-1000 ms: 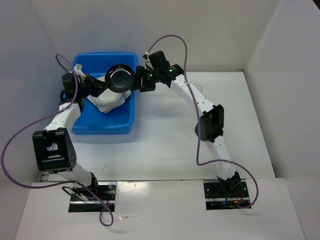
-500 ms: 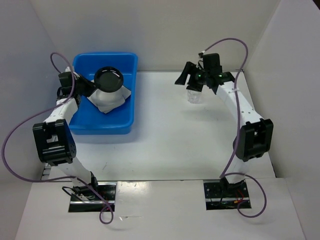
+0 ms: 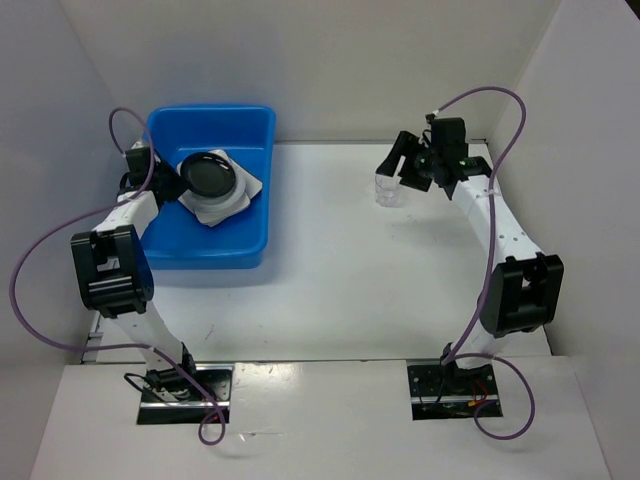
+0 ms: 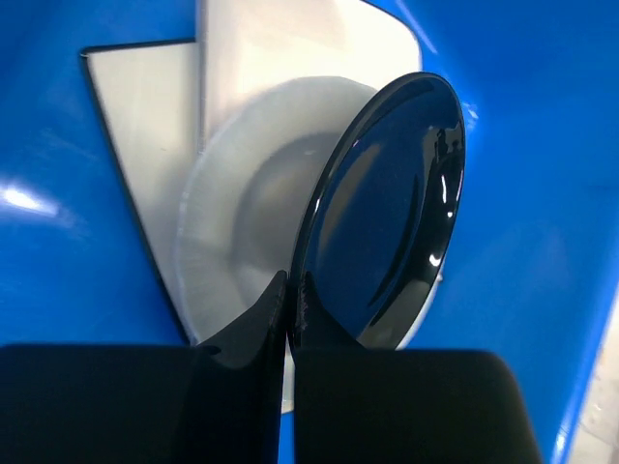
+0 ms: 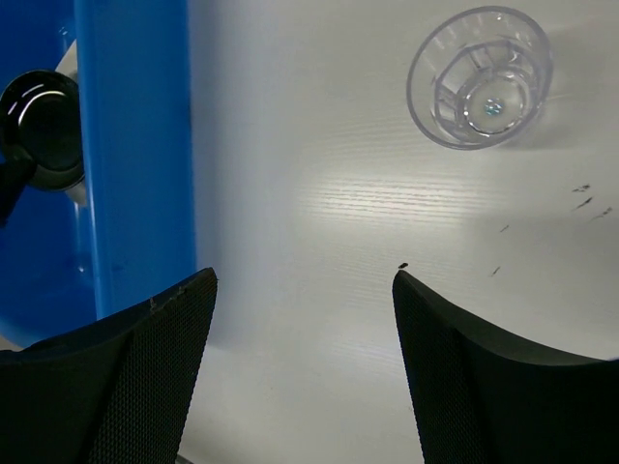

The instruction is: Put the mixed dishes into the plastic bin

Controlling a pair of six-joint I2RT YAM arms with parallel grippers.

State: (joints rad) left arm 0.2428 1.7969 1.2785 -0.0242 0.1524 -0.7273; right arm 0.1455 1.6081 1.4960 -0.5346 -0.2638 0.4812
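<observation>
**Bowl in the bin, cup outside it**

Inside the bin the bowl stands tilted over the round dish, with the tray and plate beneath. The left fingers are clenched on the bowl's rim. Whether the bowl touches the dish I cannot tell. Only the left wrist view separates the white pieces; from above they read as one heap. The cup stands upright on the surface, well right of the bin. The right fingers hover just beside it, spread, grasping nothing. A second ago the right fingers were at the bowl by the bin's right rim. They have since swung away to the cup, and the bowl sits lower.
</observation>
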